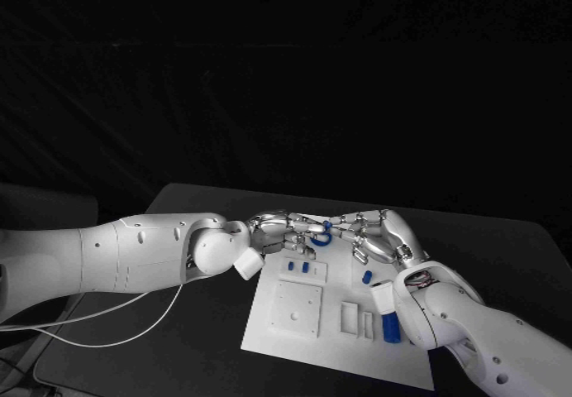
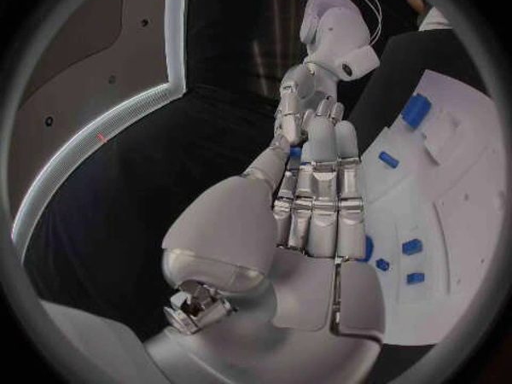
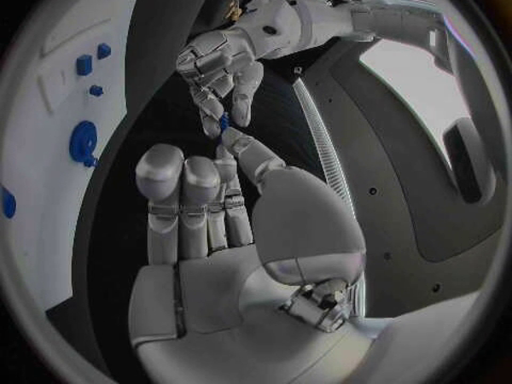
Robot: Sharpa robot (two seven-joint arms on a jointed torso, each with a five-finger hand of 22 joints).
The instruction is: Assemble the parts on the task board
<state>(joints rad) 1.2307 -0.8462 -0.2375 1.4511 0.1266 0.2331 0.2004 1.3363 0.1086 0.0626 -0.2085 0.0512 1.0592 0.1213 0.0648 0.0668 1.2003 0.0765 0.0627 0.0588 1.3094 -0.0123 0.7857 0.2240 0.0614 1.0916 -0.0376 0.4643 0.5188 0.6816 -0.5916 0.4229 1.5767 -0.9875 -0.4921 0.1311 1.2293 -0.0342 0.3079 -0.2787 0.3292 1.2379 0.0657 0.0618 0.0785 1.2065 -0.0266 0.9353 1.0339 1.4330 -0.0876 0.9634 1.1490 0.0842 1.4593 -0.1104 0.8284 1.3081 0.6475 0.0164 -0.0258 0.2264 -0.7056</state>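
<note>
My left hand point(image 1: 277, 231) reaches in from nine o'clock above the far edge of the task board point(image 1: 292, 335), its fingertips open around a small blue part point(image 1: 326, 225). My right hand point(image 1: 382, 236) comes from four o'clock and meets it fingertip to fingertip, gripping that part. A blue ring point(image 1: 320, 239) sits just under the fingers at the board's twelve o'clock. Other blue parts point(image 1: 302, 267) lie across the board on its white surface point(image 1: 143, 356), a longer blue block point(image 1: 390, 327) at its four o'clock.
</note>
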